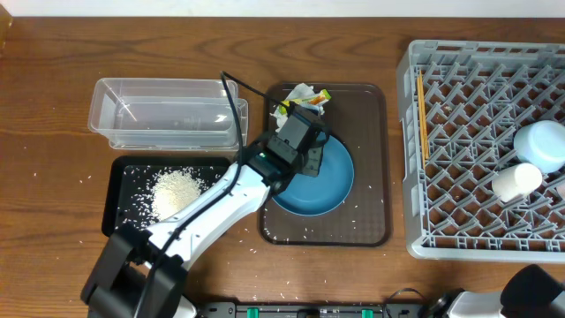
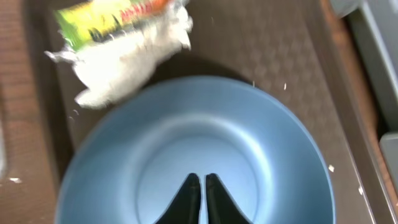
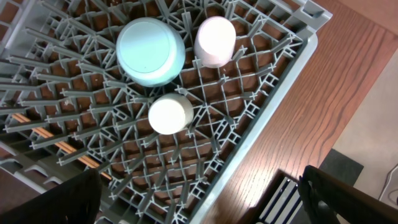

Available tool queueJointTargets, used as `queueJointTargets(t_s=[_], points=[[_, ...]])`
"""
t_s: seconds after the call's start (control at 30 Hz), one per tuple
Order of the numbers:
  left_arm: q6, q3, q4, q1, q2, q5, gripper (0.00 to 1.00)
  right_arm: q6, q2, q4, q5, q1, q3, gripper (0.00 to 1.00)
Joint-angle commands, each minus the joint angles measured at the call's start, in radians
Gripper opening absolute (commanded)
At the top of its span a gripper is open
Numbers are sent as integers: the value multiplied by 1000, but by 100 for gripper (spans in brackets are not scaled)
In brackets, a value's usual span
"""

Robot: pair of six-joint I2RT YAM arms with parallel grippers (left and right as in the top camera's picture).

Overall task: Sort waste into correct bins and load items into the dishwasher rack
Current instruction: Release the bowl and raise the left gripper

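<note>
A large dark-blue bowl (image 1: 322,185) (image 2: 249,137) sits on the brown serving tray (image 1: 371,212). My left gripper (image 1: 311,162) (image 2: 202,182) hangs over the bowl's inside, shut with nothing between its fingers. Just beyond the bowl's rim lie the crumpled white tissue (image 1: 298,94) (image 2: 130,59) and the yellow-green wrapper (image 1: 320,94) (image 2: 112,17). The grey dishwasher rack (image 1: 411,177) (image 3: 273,112) holds an upturned light-blue bowl (image 1: 543,141) (image 3: 150,51), a white cup (image 1: 516,181) (image 3: 170,115), a second pale cup (image 3: 215,40) and chopsticks (image 1: 422,115) (image 3: 56,142). Over the rack's near corner, my right gripper (image 3: 199,202) stands wide open.
A clear plastic tub (image 1: 168,115) stands at the back left. In front of it, a black tray (image 1: 119,208) holds a pile of rice (image 1: 177,190). Loose grains are scattered on the wood around the trays and on the brown tray.
</note>
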Motion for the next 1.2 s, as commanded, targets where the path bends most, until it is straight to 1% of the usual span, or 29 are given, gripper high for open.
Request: queueJointTargets(t_s=[0.0,0.13,0.23,0.57,0.7,0.87,0.93,1.0,1.03,1.1,1.17], points=[[-30,20,-11,-25,39,48,6,13,1,-1,-1,-8,-1,99],[-32,20,-34,-62,95,66,6,13,1,-1,-1,-8,-1,99],[-101,20,-45,-87,135,91,6,13,1,-1,-1,-8,-1,99],[-109,20,-65,-141,161,359,6,13,1,-1,-1,-8,-1,99],[-108,20,-110,-185,161,359,6,14,1,-1,-1,-8,-1,99],[-108,20,-130,-246,161,360,6,14,1,-1,-1,-8,-1,99],[-79,21,-125,-272,161,387,6,13,1,-1,-1,-8,-1,99],[-2,21,-112,-294,156,444,6,13,1,-1,-1,-8,-1,99],[24,22,-111,-303,150,447,6,13,1,-1,-1,-8,-1,99],[51,25,-112,-309,132,420,6,13,1,-1,-1,-8,-1,99],[50,26,-112,-301,108,370,6,13,1,-1,-1,-8,-1,99]])
